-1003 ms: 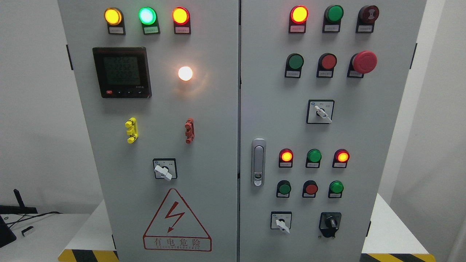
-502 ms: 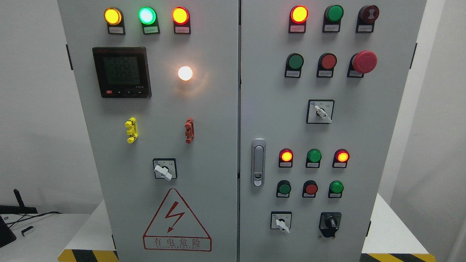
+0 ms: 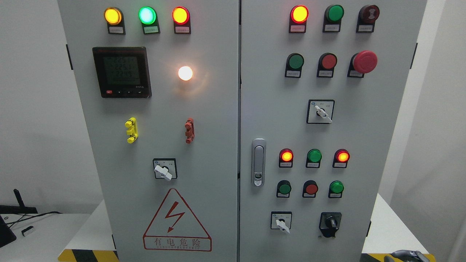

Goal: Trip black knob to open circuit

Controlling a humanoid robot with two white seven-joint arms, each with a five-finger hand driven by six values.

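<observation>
A grey cabinet (image 3: 204,109) carries the black knob (image 3: 330,222) low right; the right hand (image 3: 406,256) peeks in below, its grip unreadable.

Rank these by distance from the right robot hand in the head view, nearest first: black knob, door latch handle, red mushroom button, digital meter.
From the right robot hand at bottom right:
1. Black knob, lower right.
2. Door latch handle, centre.
3. Red mushroom button, upper right.
4. Digital meter, upper left.

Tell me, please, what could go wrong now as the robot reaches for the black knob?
The black knob sits close beside a white selector switch, so the rising right hand might turn the wrong one. The hand is barely in view at the bottom edge, so its approach is hard to check.
</observation>
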